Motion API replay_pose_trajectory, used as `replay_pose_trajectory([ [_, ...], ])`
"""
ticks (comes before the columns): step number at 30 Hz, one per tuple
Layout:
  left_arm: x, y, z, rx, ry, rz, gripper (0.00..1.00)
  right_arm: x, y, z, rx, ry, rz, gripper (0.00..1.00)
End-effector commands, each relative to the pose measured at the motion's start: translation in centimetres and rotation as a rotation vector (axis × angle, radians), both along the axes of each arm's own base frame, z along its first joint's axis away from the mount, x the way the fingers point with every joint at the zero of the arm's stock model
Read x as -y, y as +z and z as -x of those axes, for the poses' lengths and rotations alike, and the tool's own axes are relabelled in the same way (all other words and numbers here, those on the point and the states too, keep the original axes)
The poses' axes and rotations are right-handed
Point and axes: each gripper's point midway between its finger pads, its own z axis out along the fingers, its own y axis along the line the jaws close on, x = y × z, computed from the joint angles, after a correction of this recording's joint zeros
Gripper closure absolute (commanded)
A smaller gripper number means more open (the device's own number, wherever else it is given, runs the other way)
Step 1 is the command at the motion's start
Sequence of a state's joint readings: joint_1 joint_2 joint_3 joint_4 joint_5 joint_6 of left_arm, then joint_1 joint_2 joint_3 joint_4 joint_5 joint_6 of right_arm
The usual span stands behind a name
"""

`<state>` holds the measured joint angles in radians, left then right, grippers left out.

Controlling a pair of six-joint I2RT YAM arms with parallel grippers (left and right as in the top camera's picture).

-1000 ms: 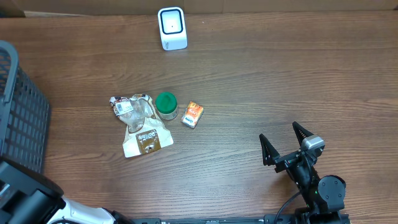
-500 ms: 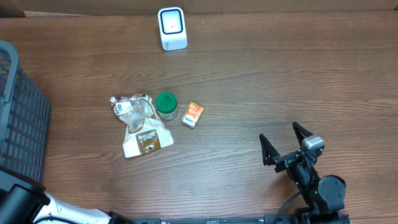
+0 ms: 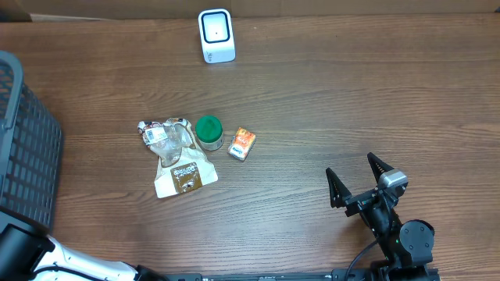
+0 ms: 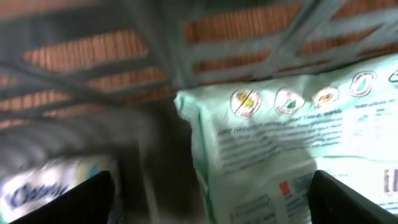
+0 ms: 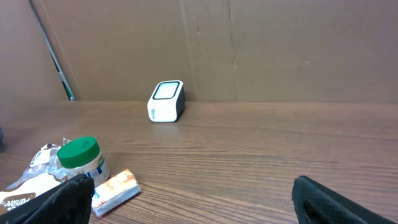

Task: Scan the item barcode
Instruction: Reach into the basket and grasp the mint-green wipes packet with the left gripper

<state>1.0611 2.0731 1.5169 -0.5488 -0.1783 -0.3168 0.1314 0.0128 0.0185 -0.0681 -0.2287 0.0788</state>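
Only my left arm (image 3: pixel 19 254) has shifted since a second ago: its dark bulk has slid further into the lower left corner of the overhead view, beside the basket (image 3: pixel 23 148). Nothing on the counter (image 3: pixel 351 86) has budged. The right claw (image 3: pixel 349 164) sits spread wide and empty near the counter's front edge.

The left wrist camera is badly smeared. Through it I look past the basket's bars at a pale green packet (image 4: pixel 280 143) lying inside, with a white and blue packet (image 4: pixel 37 186) just beside it. The left claw (image 4: pixel 211 193) hangs over the green one with its fingers spread, and it pinches nothing as far as the blur lets me judge.

The scanner (image 3: pixel 216 35) stands at the far edge, well apart from the basket. Between them a brown pouch (image 3: pixel 183 176), a green-lidded jar (image 3: pixel 208 131) and a small orange box (image 3: pixel 242 144) lie close together.

I take the step in hand to be picking up the green packet. To do it well, I'd let the arm settle and centre the claw over the packet's edge, clear of the bars. I'd grip away from the printed panel so the barcode can face the scanner.
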Motion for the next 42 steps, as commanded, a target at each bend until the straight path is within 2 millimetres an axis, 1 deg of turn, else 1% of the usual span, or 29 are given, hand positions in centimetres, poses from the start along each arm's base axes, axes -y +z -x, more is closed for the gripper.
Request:
replay_pose_trajectory([
  [1,0.4,-3.2,0.0,-0.016,0.000,0.053,0.38,0.1,-0.1,-0.1,0.004,-0.007,-0.008,0.00],
  [2,0.4,-3.5,-0.2,-0.007,-0.004,0.058,0.50,0.1,-0.1,-0.1,0.004,-0.007,-0.008,0.00],
  [3,0.4,-3.6,-0.5,0.005,-0.011,0.061,0.69,0.1,-0.1,-0.1,0.004,-0.007,-0.008,0.00],
  [4,0.4,-3.7,-0.7,0.012,-0.014,0.063,0.81,0.1,-0.1,-0.1,0.004,-0.007,-0.008,0.00],
  [6,0.3,-3.7,-0.9,0.020,-0.018,0.060,0.96,0.1,-0.1,-0.1,0.004,-0.007,-0.008,0.00],
  [7,0.2,-3.6,-0.9,0.022,-0.018,0.056,0.96,0.1,-0.1,-0.1,0.004,-0.007,-0.008,0.00],
  [11,0.7,-3.5,-1.4,0.049,-0.035,0.079,0.96,0.1,-0.1,-0.1,0.004,-0.007,-0.008,0.00],
  [14,1.4,-2.3,-2.9,0.133,-0.077,0.104,0.96,0.1,-0.1,-0.1,0.004,-0.007,-0.008,0.00],
  [16,1.7,-0.5,-3.8,0.191,-0.104,0.100,0.95,0.1,-0.1,-0.1,0.004,-0.007,-0.008,0.00],
  [18,1.8,1.4,-4.1,0.229,-0.099,0.081,0.96,0.1,-0.1,0.0,0.004,-0.007,-0.008,0.00],
  [23,2.2,7.0,-3.9,0.303,-0.046,0.016,0.96,0.1,-0.1,-0.1,0.004,-0.007,-0.008,0.00],
  [26,3.1,8.8,-3.4,0.324,-0.012,0.019,0.96,0.1,-0.1,-0.1,0.004,-0.007,-0.008,0.00],
  [27,3.4,9.0,-3.3,0.325,-0.008,0.025,0.96,0.1,-0.1,-0.1,0.004,-0.007,-0.008,0.00],
  [29,4.0,8.8,-3.2,0.312,-0.001,0.047,0.96,0.1,-0.1,-0.1,0.004,-0.007,-0.008,0.00],
  [33,5.0,7.4,-2.5,0.270,0.012,0.102,0.96,0.1,-0.1,-0.1,0.004,-0.007,-0.008,0.00],
  [37,5.0,6.1,-1.6,0.212,0.039,0.117,0.96,0.1,-0.1,-0.1,0.004,-0.007,-0.008,0.00],
  [38,5.0,5.7,-1.4,0.199,0.044,0.120,0.82,0.1,-0.1,-0.1,0.004,-0.007,-0.008,0.00],
  [39,4.9,5.1,-1.1,0.178,0.054,0.126,0.65,0.1,-0.1,-0.1,0.004,-0.007,-0.008,0.00],
  [40,4.9,4.4,-0.9,0.162,0.059,0.136,0.56,0.1,-0.1,-0.1,0.004,-0.007,-0.008,0.00],
  [41,4.9,3.5,-0.7,0.143,0.065,0.151,0.44,0.1,-0.1,-0.1,0.004,-0.007,-0.008,0.00],
  [42,4.9,2.8,-0.6,0.129,0.070,0.160,0.39,0.1,-0.1,-0.1,0.004,-0.007,-0.008,0.00],
])
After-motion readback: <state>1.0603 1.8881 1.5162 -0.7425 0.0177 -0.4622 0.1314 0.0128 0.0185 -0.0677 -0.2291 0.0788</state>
